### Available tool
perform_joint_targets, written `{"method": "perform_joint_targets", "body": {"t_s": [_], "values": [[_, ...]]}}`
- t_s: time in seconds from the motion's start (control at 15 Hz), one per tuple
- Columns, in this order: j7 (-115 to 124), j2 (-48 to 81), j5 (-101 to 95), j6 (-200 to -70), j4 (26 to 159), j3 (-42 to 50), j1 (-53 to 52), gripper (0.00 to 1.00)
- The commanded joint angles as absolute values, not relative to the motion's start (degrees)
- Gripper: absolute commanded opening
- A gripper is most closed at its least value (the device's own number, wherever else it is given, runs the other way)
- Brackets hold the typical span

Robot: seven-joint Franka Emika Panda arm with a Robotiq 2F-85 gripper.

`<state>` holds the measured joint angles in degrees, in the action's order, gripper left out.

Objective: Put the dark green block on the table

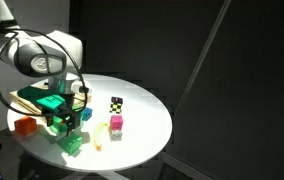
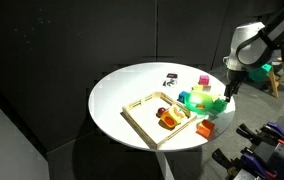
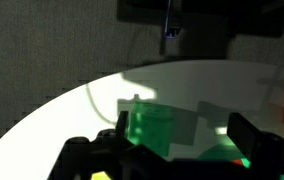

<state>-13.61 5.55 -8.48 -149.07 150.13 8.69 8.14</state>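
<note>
In the wrist view the dark green block point(image 3: 150, 130) rests on the white table point(image 3: 72, 120), between my gripper's point(image 3: 179, 122) fingers. It is close to the left finger, and a wide gap separates it from the right finger. The gripper is open. In both exterior views the gripper point(image 1: 70, 112) point(image 2: 228, 92) hangs low over a cluster of green pieces at the table's edge. There the block is clearly visible near the gripper.
A green bowl point(image 1: 72, 144) lies in from the near rim. A pink cube point(image 1: 116, 123), a checkered cube point(image 1: 116, 102) and a yellow piece point(image 1: 100, 131) sit mid-table. An orange block point(image 1: 24, 126) and a wooden tray point(image 2: 147, 108) holding several items are nearby.
</note>
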Motion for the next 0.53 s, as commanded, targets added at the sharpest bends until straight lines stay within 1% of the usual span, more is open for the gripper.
{"method": "perform_joint_targets", "body": {"t_s": [0.0, 0.47], "values": [[-13.5, 3.8, -6.9, -146.6, 148.5, 7.5, 7.7, 1.0], [-9.0, 4.9, -3.6, -145.1, 143.6, 5.5, 5.9, 1.0]]}}
